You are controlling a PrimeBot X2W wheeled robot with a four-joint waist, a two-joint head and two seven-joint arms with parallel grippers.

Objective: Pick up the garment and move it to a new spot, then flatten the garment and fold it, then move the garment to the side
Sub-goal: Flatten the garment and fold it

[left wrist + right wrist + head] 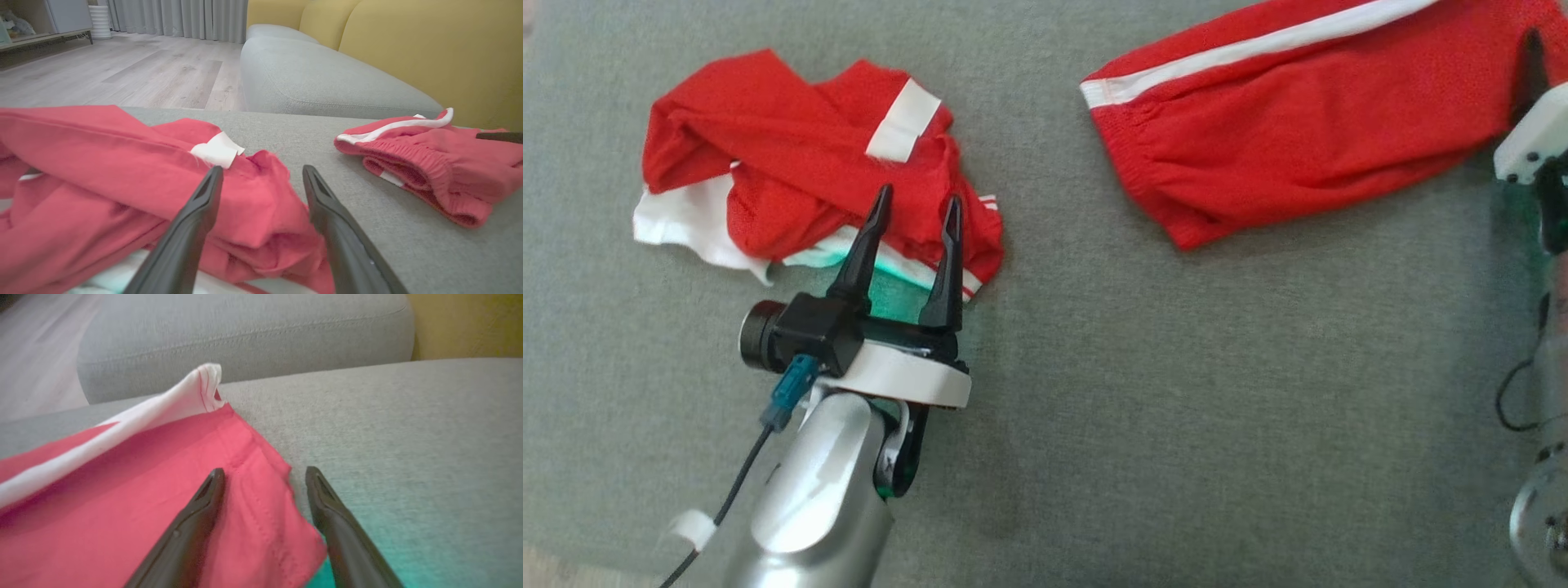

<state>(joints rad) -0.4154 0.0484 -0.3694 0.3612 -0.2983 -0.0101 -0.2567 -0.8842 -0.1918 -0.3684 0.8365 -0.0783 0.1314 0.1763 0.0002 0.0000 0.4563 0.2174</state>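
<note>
A crumpled red and white garment point(800, 163) lies at the left of the grey cushion. My left gripper point(916, 208) hovers open over its lower right edge, and the bunched red folds point(122, 171) sit between and beyond the fingers point(192, 228). A second red garment with a white stripe point(1298, 122) lies flatter at the upper right. My right gripper point(264, 473) is open at that garment's hemmed corner point(253, 490), one finger over the cloth and the other over bare cushion. A dark finger point(1534, 57) of it shows at the right edge.
Both garments rest on a wide grey cushion point(1176, 408). Beyond it are another grey seat point(318, 77), a yellow backrest point(429, 49) and a wooden floor point(143, 69). A black cable point(735, 490) hangs from my left wrist.
</note>
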